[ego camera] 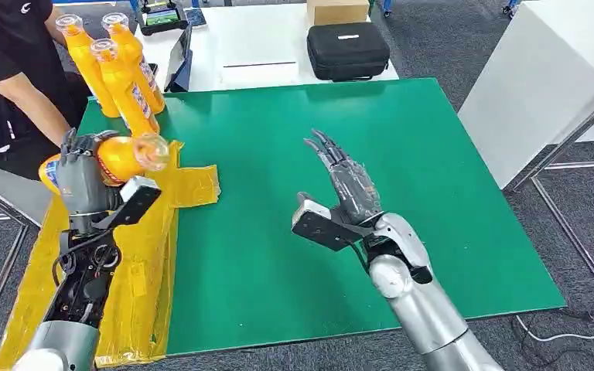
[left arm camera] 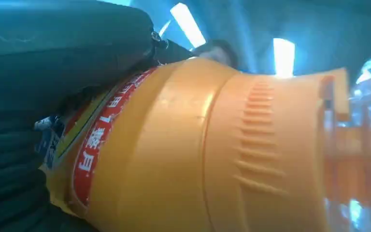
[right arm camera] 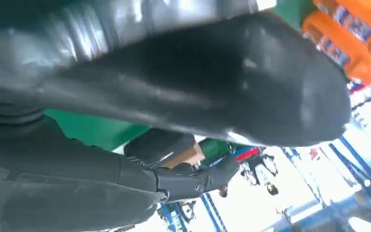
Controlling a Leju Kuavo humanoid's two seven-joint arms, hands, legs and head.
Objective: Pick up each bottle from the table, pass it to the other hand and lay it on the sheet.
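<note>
My left hand [ego camera: 81,174] grips an orange bottle [ego camera: 124,157] lying sideways above the yellow sheet [ego camera: 143,270] at the table's left edge. The left wrist view shows that bottle [left arm camera: 198,154] close up, with its red label, against my left hand [left arm camera: 24,145]. Three more orange bottles [ego camera: 120,66] stand upright at the far left corner of the green table [ego camera: 317,255]. My right hand [ego camera: 348,185] hovers over the middle of the table, fingers stretched out and apart, holding nothing. In the right wrist view the right hand [right arm camera: 149,92] has its thick thumb across the picture, and orange bottles [right arm camera: 352,38] sit at a corner.
A person in a black shirt [ego camera: 4,69] stands at the table's left side, arm near the bottles. Beyond the green table is a white table with a black case [ego camera: 348,50], a cardboard box [ego camera: 336,11] and a laptop [ego camera: 179,58].
</note>
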